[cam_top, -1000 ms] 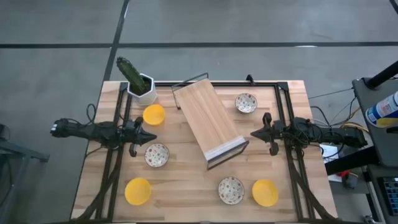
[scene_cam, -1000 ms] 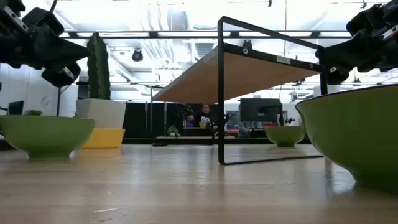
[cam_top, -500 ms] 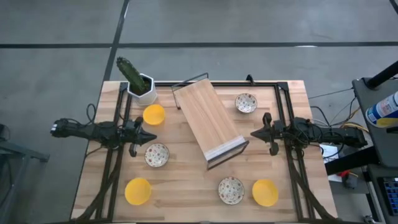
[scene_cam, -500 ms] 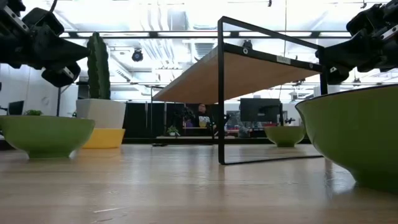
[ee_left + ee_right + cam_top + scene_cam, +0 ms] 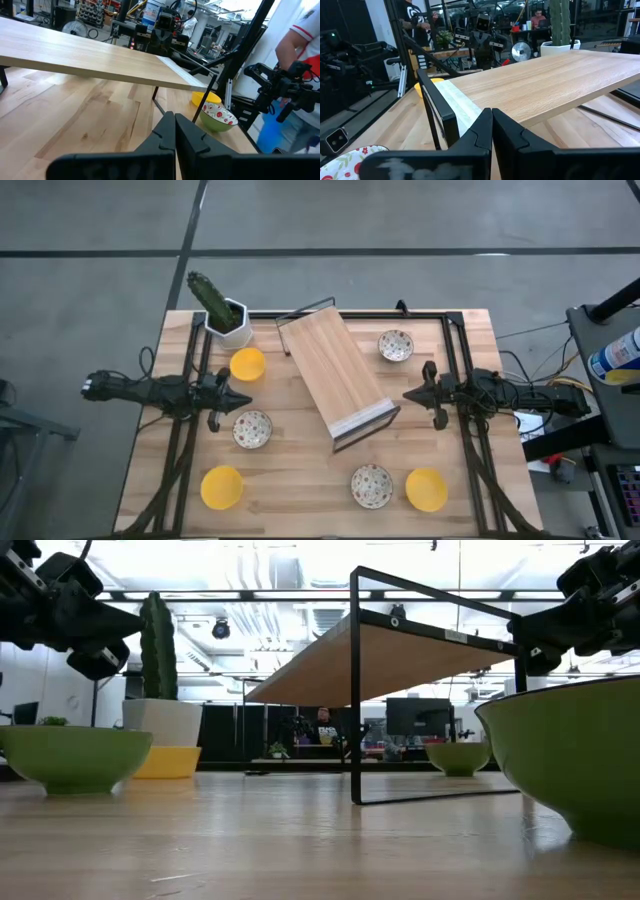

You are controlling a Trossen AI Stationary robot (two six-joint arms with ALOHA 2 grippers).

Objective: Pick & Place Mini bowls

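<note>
In the high view six mini bowls rest on their bases on the wooden table. The yellow ones are at far left (image 5: 247, 364), near left (image 5: 221, 488) and near right (image 5: 427, 489). The speckled ones are at left (image 5: 252, 429), near centre (image 5: 371, 485) and far right (image 5: 396, 345). My left gripper (image 5: 246, 402) hovers shut above the table's left side, between the far-left yellow bowl and the left speckled bowl, pointing right. My right gripper (image 5: 406, 395) hovers shut on the right side, pointing left at the shelf. The wrist views show each pair of fingers closed together, left (image 5: 175, 125) and right (image 5: 491, 120).
A wooden shelf on a black wire frame (image 5: 338, 375) stands slanted across the table's middle, between the two grippers. A white hexagonal pot with a cactus (image 5: 226, 318) sits at the far left corner. A person's sleeve (image 5: 300, 30) shows beyond the table's right side.
</note>
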